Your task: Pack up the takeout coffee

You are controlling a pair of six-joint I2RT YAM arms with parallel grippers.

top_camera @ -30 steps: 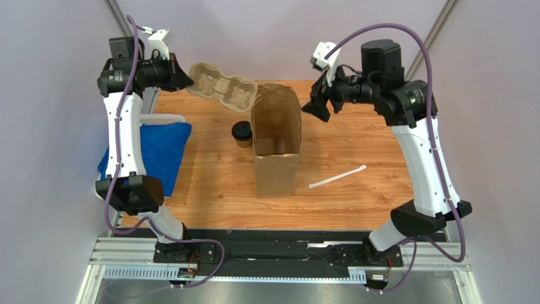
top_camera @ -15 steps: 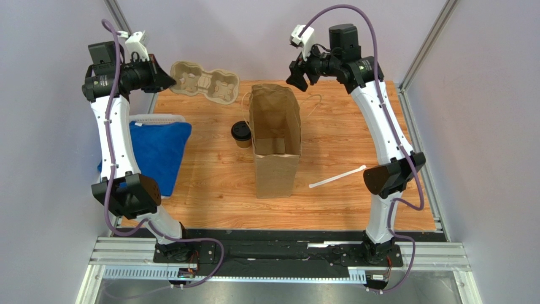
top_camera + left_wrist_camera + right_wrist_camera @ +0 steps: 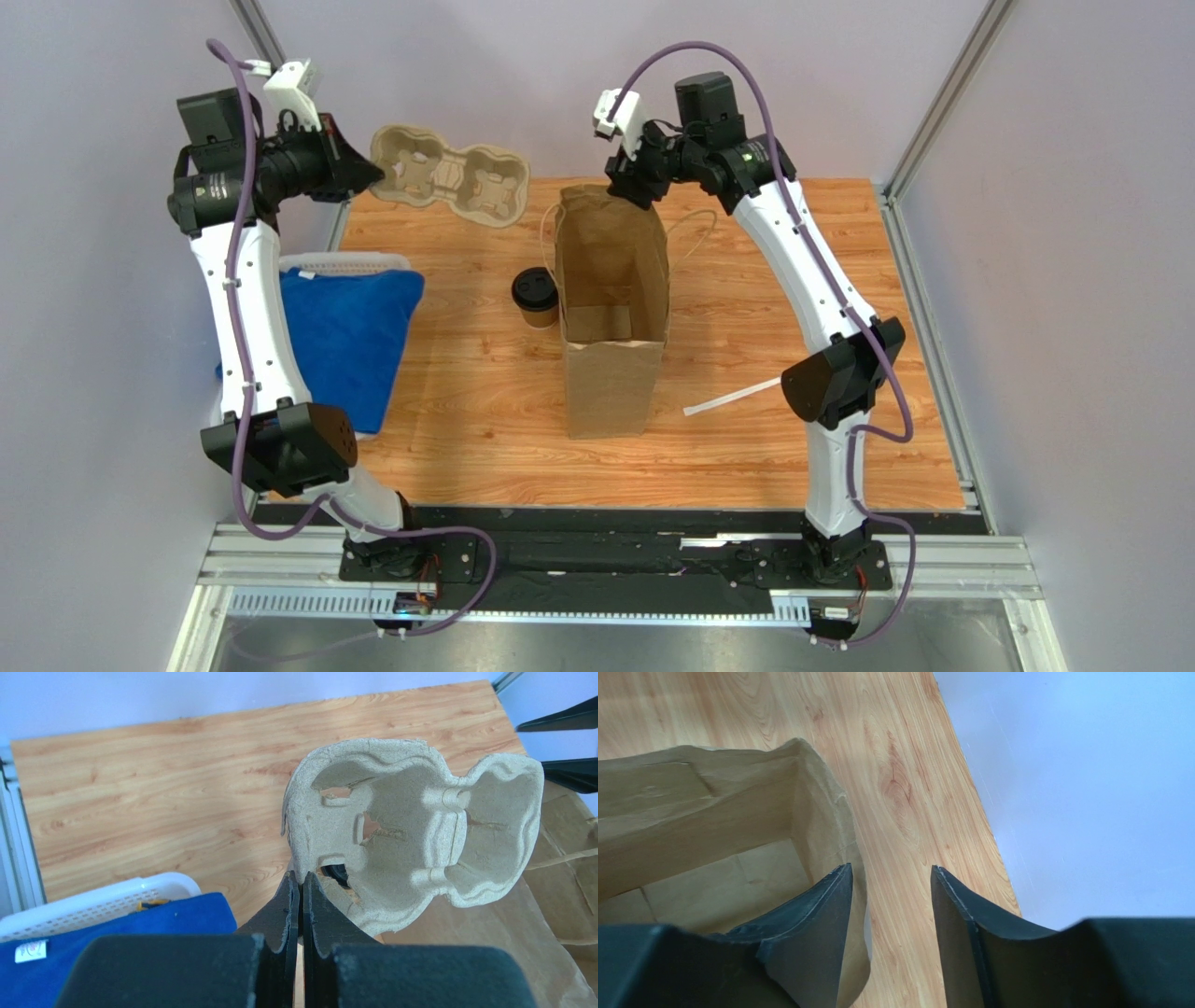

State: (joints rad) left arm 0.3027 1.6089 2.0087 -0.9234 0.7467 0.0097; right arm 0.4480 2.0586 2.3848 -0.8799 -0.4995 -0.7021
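The takeout coffee (image 3: 535,294), a small brown cup with a black lid, stands on the table just left of the tall brown paper bag (image 3: 610,315). My left gripper (image 3: 368,171) is at the far left, shut on the rim of the pulp cup tray (image 3: 452,178), which it holds in the air. In the left wrist view the fingertips (image 3: 302,876) pinch the tray (image 3: 421,833) edge. My right gripper (image 3: 634,189) hovers at the bag's far rim, open. In the right wrist view its jaws (image 3: 889,871) straddle the bag wall (image 3: 822,819), with the paper close beside the left finger.
A blue cloth (image 3: 344,336) lies in a white basket (image 3: 337,262) at the left edge. A white paper-wrapped straw (image 3: 730,396) lies to the right of the bag. The bag's string handles stick out at its left and right sides.
The right arm swung left to the bag's far rim and its jaws narrowed. The left arm drew the tray further left, away from the bag.
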